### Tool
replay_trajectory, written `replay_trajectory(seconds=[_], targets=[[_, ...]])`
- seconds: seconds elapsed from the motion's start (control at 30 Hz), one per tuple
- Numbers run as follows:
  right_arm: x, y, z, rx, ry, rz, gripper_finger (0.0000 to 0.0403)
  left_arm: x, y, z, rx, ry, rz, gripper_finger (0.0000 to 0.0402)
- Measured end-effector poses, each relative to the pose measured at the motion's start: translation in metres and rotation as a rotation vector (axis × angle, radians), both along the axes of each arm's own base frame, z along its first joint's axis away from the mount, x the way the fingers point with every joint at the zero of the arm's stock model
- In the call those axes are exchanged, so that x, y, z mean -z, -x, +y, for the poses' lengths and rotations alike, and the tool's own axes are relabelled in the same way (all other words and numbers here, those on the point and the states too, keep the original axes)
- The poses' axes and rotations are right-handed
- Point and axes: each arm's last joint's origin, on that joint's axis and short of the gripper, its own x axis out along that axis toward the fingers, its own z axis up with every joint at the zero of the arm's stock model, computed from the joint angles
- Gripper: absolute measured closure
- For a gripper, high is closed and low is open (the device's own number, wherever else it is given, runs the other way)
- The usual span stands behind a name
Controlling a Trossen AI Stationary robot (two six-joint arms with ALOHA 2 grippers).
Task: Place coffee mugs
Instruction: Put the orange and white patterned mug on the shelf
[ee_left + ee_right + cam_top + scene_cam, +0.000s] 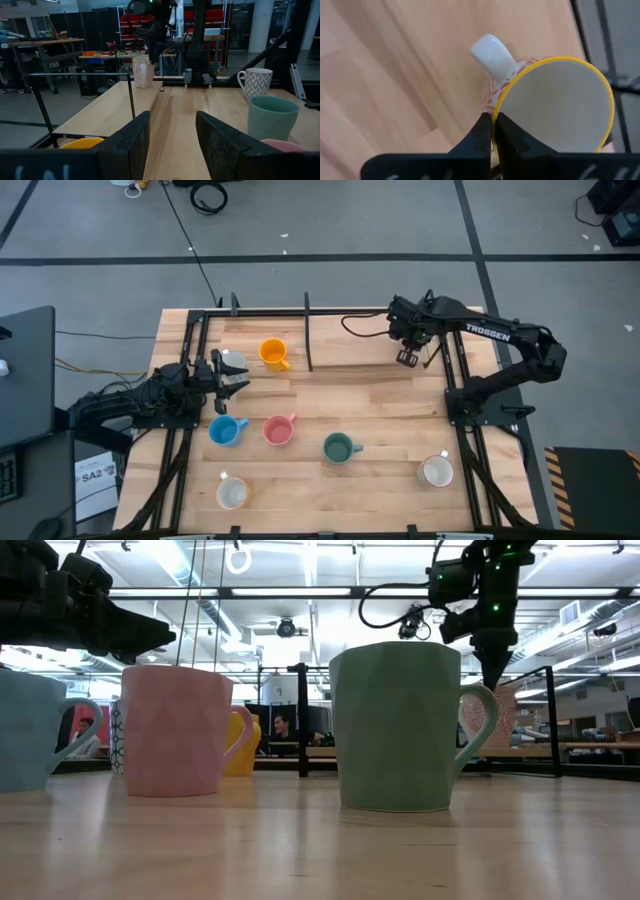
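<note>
near edge: two white mugs (pixel 232 494) (pixel 436 471) w/ teal mug (pixel 339 448), pink mug (pixel 278 430), blue mug (pixel 226 431) in a row behind. my left gripper (pixel 232 375) hovers mid-left, fingers apart, holding nothing, orange mug (pixel 272 353) just beyond. far right, right gripper (pixel 492 131) is pinched on the rim of a patterned mug (pixel 555 107). i judge that mug's mid-placement; next: keep hold, shift it a little, then let go. black rail (pixel 308 332) stands nearby.

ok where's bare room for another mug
Bare wood between orange mug and teal mug, and in front between left white mug and right white mug. Crowded around left gripper, blue mug, pink mug. Right gripper pinches patterned mug, back right.
</note>
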Motion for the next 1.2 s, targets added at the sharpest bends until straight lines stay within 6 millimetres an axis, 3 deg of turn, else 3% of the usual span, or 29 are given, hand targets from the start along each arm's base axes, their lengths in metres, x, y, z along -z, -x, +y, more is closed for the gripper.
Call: replay_trajectory(seconds=[0.27,0.73,1.2], targets=[[-0.003,-0.001,-0.019,-0.043,0.061,-0.080,0.0387,0.000,0.000,0.000,0.000,0.000,0.000,0.0235],[-0.027,0.029,-0.066,-0.062,0.102,-0.187,0.0387,0.000,0.000,0.000,0.000,0.000,0.000,0.0235],[0.006,0.024,-0.094,-0.021,-0.006,-0.078,0.0387,0.000,0.000,0.000,0.000,0.000,0.000,0.0235]])
